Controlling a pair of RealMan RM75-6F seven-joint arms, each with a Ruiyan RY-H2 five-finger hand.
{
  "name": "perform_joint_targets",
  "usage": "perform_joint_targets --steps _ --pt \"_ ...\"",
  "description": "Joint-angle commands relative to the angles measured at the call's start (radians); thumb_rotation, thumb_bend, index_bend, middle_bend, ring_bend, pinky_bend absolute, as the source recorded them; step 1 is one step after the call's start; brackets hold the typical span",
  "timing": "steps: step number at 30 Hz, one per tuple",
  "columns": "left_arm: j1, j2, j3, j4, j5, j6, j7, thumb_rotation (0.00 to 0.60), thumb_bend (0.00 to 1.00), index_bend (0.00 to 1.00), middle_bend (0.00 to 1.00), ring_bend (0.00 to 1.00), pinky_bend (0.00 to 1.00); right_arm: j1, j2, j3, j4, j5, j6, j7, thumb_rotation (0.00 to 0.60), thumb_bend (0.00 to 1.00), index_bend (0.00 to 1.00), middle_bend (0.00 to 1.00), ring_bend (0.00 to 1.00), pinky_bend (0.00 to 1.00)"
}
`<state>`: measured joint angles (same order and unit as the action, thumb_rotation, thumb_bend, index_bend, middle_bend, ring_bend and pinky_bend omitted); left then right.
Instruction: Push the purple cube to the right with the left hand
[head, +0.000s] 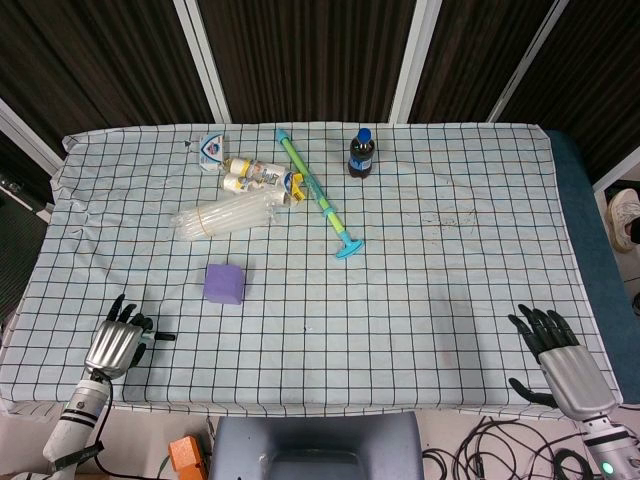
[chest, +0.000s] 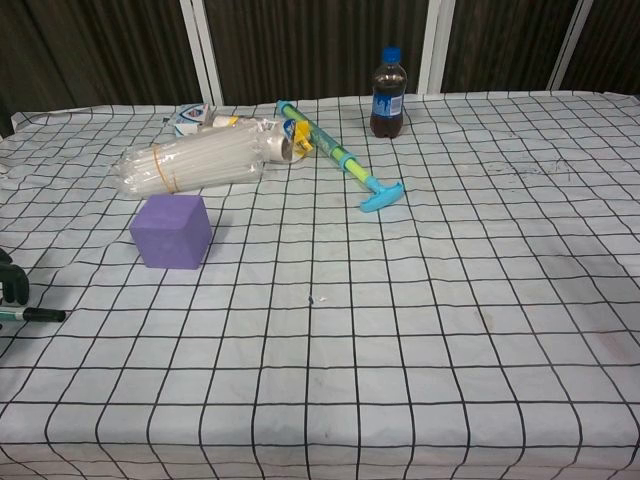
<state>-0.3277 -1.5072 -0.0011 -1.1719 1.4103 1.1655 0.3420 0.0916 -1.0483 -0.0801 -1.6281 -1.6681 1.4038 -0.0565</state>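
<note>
The purple cube (head: 225, 283) (chest: 171, 231) sits on the checked cloth, left of the table's middle. My left hand (head: 118, 339) lies near the front left edge, below and left of the cube, well apart from it, with fingers partly closed around a marker. Only its fingertips (chest: 12, 283) show at the left border of the chest view. My right hand (head: 556, 352) rests open at the front right corner, far from the cube.
Behind the cube lies a clear plastic bundle (head: 225, 214) (chest: 190, 160), with small bottles (head: 255, 174) and a white packet (head: 212, 147) beyond. A green and blue pump tube (head: 320, 196) (chest: 340, 158) lies diagonally at centre back. A dark soda bottle (head: 361, 154) (chest: 388, 93) stands upright behind it.
</note>
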Motion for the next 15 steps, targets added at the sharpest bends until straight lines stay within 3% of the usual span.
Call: perform_joint_targets --steps 1,9,15 --pt "-0.003 -0.008 -0.001 0.015 -0.004 -0.008 -0.002 0.6 0.39 0.48 0.47 0.22 0.04 -0.002 0.001 0.0 0.001 -0.001 0.003 0.002 0.6 0.37 0.0 0.0 0.0 0.0" --pt "-0.009 -0.015 -0.009 0.036 -0.012 -0.017 -0.013 0.6 0.39 0.59 0.58 0.27 0.04 -0.001 0.0 0.002 0.002 0.002 0.001 0.001 0.6 0.37 0.0 0.0 0.0 0.0" --pt "-0.002 -0.014 -0.015 0.025 0.013 0.035 -0.046 0.6 0.39 0.66 0.65 0.32 0.05 -0.002 0.002 0.002 0.001 0.002 0.003 0.004 0.6 0.37 0.0 0.0 0.0 0.0"
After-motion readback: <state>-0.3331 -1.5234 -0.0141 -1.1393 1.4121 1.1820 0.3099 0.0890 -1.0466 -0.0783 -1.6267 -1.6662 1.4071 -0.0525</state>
